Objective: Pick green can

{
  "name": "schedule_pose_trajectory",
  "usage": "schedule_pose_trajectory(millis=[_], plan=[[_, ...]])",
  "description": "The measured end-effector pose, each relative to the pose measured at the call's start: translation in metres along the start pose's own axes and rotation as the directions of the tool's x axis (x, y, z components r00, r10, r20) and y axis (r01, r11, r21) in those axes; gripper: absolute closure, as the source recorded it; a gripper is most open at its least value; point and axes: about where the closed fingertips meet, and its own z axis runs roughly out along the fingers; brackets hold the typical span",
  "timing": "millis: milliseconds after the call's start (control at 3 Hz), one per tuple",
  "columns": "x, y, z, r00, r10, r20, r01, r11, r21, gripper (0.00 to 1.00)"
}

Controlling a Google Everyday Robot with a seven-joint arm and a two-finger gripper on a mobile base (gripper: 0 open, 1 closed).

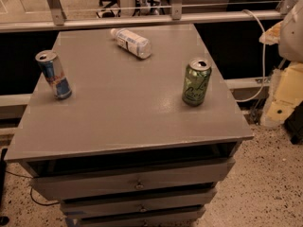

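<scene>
The green can (196,82) stands upright on the right half of the grey cabinet top (123,108), near its right edge. It is olive green with pale cursive lettering and a silver top with an open tab. My gripper (285,94) shows as pale, yellowish parts at the right edge of the camera view. It is off the cabinet's right side, well apart from the can, and holds nothing that I can see.
A slim blue-and-silver can (53,74) stands upright at the left edge of the top. A clear plastic bottle (132,42) with a white label lies on its side at the back. Drawers (137,183) are below. A white cable (261,56) hangs at the right.
</scene>
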Motion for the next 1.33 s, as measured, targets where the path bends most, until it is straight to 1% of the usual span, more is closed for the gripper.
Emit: schedule_pose_trajectory(millis=[333,667,1000,1333], plan=[[0.000,0.000,0.000,1.000,0.000,0.000,0.000,1.0000,0.000,0.00],[0.000,0.000,0.003,0.999,0.009,0.032,-0.009,1.0000,-0.002,0.00],[-0.001,0.001,0.036,0.990,0.013,0.137,-0.010,0.9996,-0.028,0.00],[-0.016,-0.024,0.080,0.950,0.010,0.311,-0.010,0.9999,-0.004,0.00]])
